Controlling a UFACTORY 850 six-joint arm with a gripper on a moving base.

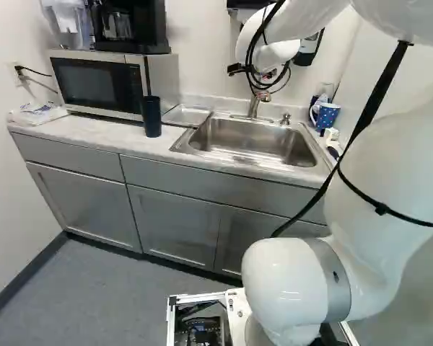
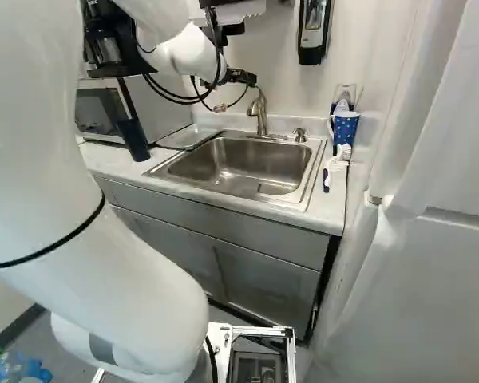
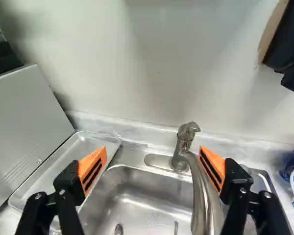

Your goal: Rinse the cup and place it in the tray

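The claw (image 3: 153, 152) hangs spread and empty near the tap (image 3: 206, 196). The cup (image 2: 346, 128) stands on the counter (image 2: 329, 209) beside the sink (image 1: 252, 140), across from the tray (image 3: 63, 166); a low, hasty swing over could clip the tap or topple the cup.

Cups, two: one tumbler (image 1: 151, 119), one mug (image 1: 327, 115). Tray (image 3: 78, 154), one. Sink (image 3: 157, 208), one. Faucet (image 3: 205, 200), one. Microwave (image 1: 94, 84), one. Coffee maker (image 1: 141, 36), one. Wall dispenser (image 2: 313, 28), one. Cabinet doors (image 1: 86, 209), three; drawer fronts (image 1: 68, 157), two. Gripper (image 2: 244, 77), one; orange pads (image 3: 94, 165), two. Small items beside mug: number unclear.
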